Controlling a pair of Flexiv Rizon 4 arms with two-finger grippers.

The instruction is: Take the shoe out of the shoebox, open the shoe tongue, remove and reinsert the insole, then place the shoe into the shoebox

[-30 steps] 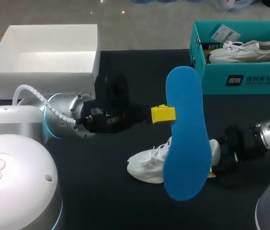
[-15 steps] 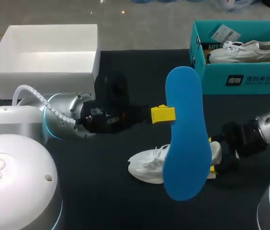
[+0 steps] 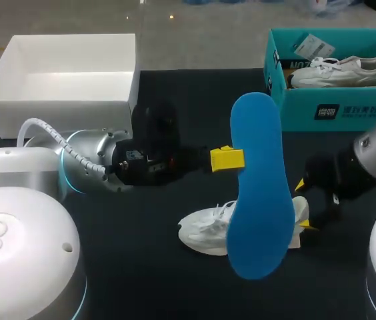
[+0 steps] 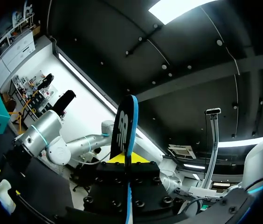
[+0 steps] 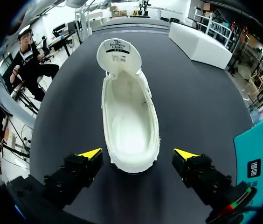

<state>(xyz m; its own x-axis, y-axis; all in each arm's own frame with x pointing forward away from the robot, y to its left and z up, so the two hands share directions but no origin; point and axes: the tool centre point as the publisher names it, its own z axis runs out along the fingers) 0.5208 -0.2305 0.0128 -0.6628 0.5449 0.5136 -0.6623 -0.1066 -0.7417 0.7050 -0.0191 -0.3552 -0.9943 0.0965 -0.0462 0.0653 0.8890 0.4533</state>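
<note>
Right gripper [image 3: 306, 205] has lifted off the shoe [image 3: 205, 230], spread wide, empty; shoe lies near the table's [image 3: 141, 267] middle. Left gripper [image 3: 228, 159] clamps the insole [image 3: 261, 200] above. Recommend feeding it toe-first.

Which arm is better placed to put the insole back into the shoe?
Left, probably: the left gripper is shut on the blue insole, held near the white shoe. The right gripper is open and empty, behind the shoe's heel.
</note>
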